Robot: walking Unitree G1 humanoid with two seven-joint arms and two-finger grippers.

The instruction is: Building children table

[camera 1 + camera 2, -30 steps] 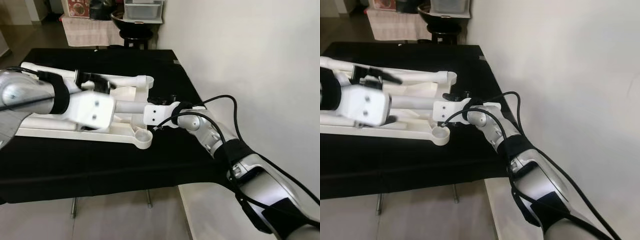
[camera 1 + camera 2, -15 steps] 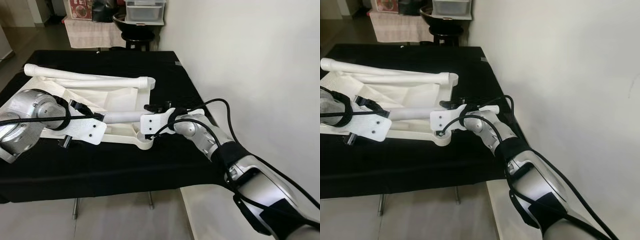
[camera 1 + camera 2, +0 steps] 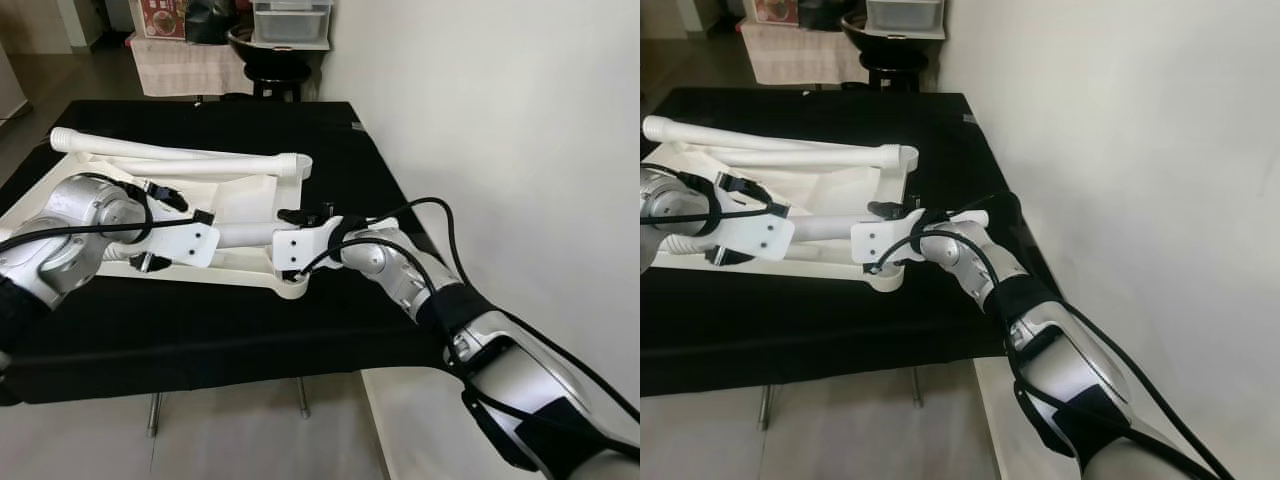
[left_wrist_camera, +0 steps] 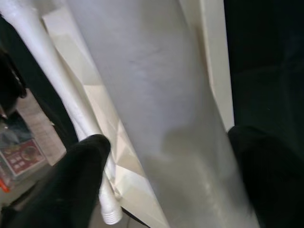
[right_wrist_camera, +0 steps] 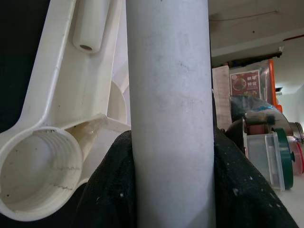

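An upside-down white tabletop [image 3: 240,195] lies on the black table [image 3: 200,330]. A loose white leg tube [image 3: 245,234] lies level above its near edge. My right gripper [image 3: 292,240] is shut on the tube's right end, with black fingers [image 5: 109,190] on both sides of the tube [image 5: 171,118]. My left gripper [image 3: 172,232] is open around the tube's left part, fingers [image 4: 80,180] on either side of the tube [image 4: 161,104]. The threaded corner socket [image 5: 40,171] sits just below the right gripper. A second long leg [image 3: 180,160] lies along the tabletop's far edge.
A white wall [image 3: 500,120] runs close along the table's right edge. Behind the table stand a black stool [image 3: 265,55], a cloth-covered stand [image 3: 180,60] and plastic boxes [image 3: 290,20]. Tiled floor [image 3: 230,440] shows in front.
My left arm came down from near the camera and brought its open gripper around the tube's left part. The right gripper with the tube shifted slightly left.
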